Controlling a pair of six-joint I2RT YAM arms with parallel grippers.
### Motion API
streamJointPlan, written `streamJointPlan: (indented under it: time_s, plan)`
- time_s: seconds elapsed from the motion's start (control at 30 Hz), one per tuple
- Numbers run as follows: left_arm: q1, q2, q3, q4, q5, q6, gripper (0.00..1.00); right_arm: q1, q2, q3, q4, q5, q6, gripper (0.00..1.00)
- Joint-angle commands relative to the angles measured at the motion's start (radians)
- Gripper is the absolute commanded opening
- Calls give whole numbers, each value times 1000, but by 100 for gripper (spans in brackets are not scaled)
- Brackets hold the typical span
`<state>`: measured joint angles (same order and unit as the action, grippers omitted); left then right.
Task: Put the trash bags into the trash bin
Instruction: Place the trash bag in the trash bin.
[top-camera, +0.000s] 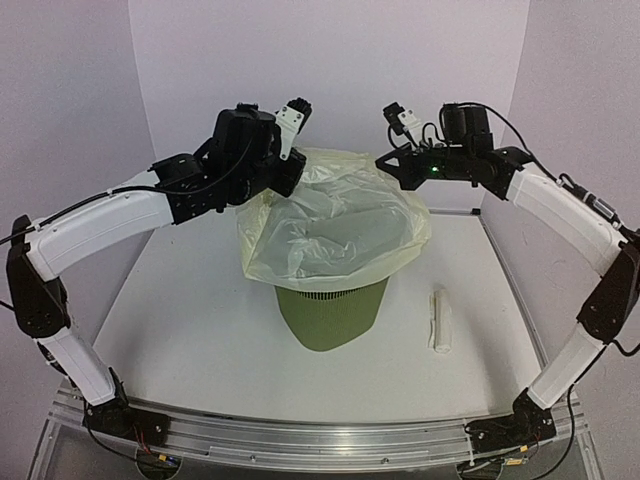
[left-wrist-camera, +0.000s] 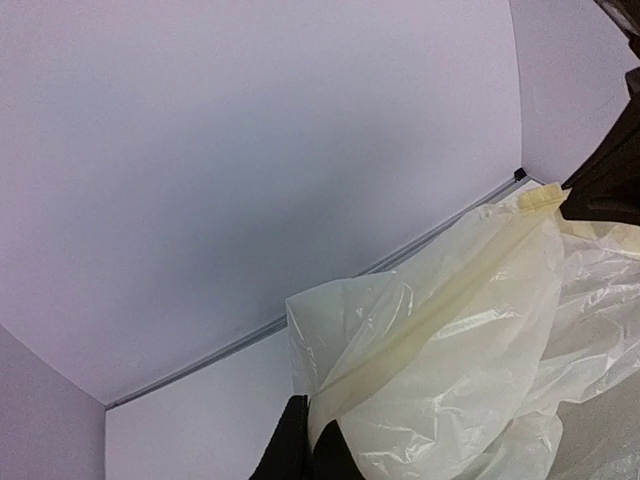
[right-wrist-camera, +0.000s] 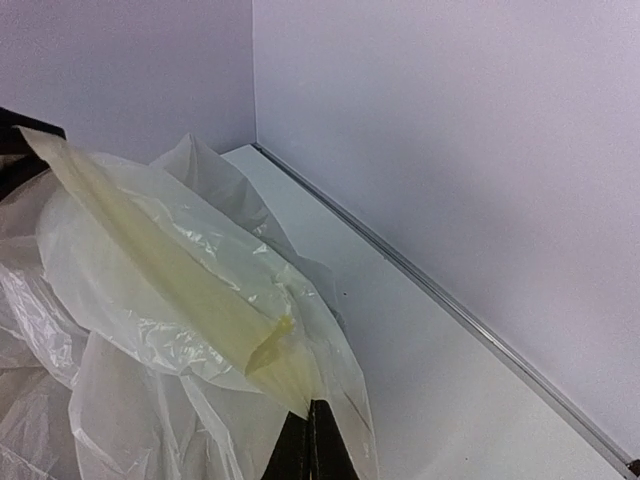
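L claw (top-camera: 292, 170) closed, pinching the trash bag (top-camera: 330, 225) by its rim. R claw (top-camera: 385, 160) closed too, nipping the same rim at the other end. Btwn them the rim is bunched into a thick yellowish band pulled near-straight, long axis claw to claw, left-right, above the far side of the trash bin (top-camera: 332, 312). Bin stands upright on the tabletop (top-camera: 180, 330), below & a bit nearer than both claws; neither arm clearly closer. Bag body billows over the bin mouth, hiding its rim, spilling wider; how much hangs inside, can't tell. Film thin, translucent, glossy, crinkly; prob. slippery, traps air. Bin olive-green, fine slatted sides, tapering down. White roll (top-camera: 441, 320) lies right of bin, apart.
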<state>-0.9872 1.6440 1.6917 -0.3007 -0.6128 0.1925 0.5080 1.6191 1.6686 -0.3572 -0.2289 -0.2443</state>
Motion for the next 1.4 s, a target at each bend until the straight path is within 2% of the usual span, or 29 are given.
streamJointPlan:
  time_s: [0.0,0.23,0.37,0.57,0.77,0.9,1.03,1.23,1.37]
  plan:
    - [146,17,41,-31,202,-159,0,-13,72,67,6,101,12,0]
    - [315,93,78,-89,472,-313,0,-31,156,106,0,84,33,0]
    - [420,117,63,-104,652,-390,0,-81,193,112,0,-15,80,0]
    - [502,142,2,-78,873,-448,0,-133,246,86,-4,-181,131,0]
    - [549,149,-104,-32,954,-524,0,-141,280,26,-3,-195,194,0]
    - [574,166,-109,-9,1009,-559,0,-141,300,17,-3,-197,264,0]
    - [574,171,-136,15,1042,-558,0,-153,342,26,-38,-133,376,0]
    - [575,154,-257,90,1116,-528,0,-197,390,16,-66,-170,543,0]
    - [575,104,-321,153,1124,-524,0,-200,410,69,-139,-254,609,0]
